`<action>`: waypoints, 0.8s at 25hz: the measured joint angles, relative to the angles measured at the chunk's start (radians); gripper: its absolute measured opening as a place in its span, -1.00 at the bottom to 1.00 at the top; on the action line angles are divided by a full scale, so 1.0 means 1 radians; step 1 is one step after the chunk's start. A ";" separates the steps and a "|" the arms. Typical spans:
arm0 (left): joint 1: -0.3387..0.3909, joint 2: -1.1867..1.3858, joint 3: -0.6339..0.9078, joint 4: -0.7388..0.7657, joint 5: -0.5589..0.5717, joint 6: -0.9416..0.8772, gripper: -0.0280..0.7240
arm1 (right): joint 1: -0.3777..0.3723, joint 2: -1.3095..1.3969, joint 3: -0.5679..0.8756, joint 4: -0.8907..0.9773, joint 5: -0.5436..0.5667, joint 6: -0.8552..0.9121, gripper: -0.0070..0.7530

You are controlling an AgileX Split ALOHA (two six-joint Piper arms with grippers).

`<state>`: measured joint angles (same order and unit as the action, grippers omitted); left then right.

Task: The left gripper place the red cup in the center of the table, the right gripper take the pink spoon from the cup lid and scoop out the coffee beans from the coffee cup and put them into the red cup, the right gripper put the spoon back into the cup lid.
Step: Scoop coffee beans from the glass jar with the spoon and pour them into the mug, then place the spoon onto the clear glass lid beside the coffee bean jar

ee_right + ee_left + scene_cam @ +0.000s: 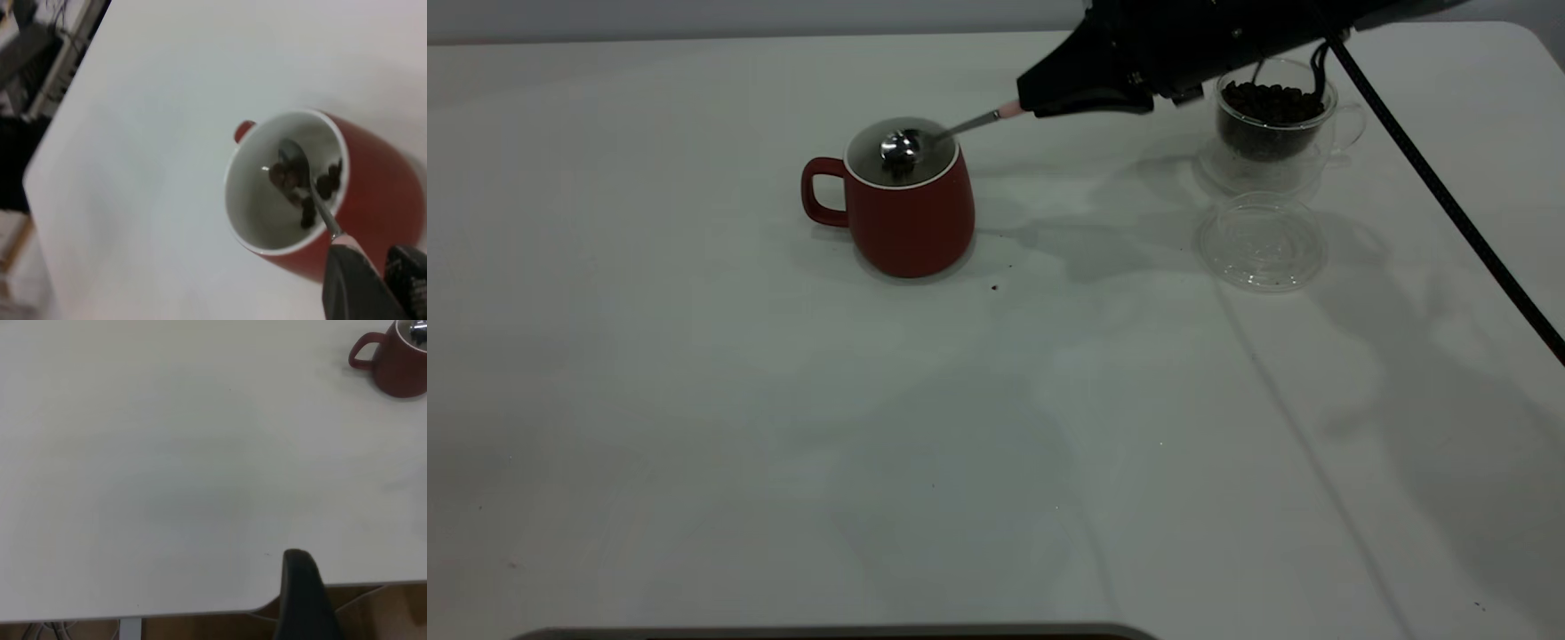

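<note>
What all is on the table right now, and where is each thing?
red cup: one, dark red, white inside, mid-table, handle toward the left arm's side.
pink spoon: one, metal with pink handle, bowl over the red cup's mouth, carrying beans.
coffee beans: dark brown heap in the coffee cup; a few in the red cup.
coffee cup: one, clear glass, far right of the table.
cup lid: one, clear, flat on the table in front of the coffee cup.
table: one, white.
right claw: black, shut on the spoon's handle.
left claw: black, at the table's edge, away from everything.
</note>
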<state>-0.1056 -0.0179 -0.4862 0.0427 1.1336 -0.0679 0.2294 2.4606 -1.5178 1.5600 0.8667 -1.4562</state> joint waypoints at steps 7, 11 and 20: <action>0.000 0.000 0.000 0.000 0.000 0.000 0.39 | 0.010 -0.108 0.002 -0.075 -0.004 -0.136 -0.72; 0.000 0.000 0.000 0.000 0.000 0.000 0.39 | -0.013 -0.246 0.048 -0.261 0.007 -0.075 -0.72; 0.000 0.000 0.000 0.000 0.000 0.003 0.39 | -0.342 -0.446 0.290 -0.537 0.056 0.108 -0.72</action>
<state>-0.1056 -0.0179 -0.4862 0.0427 1.1336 -0.0651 -0.1121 2.0146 -1.2274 1.0233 0.9228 -1.3482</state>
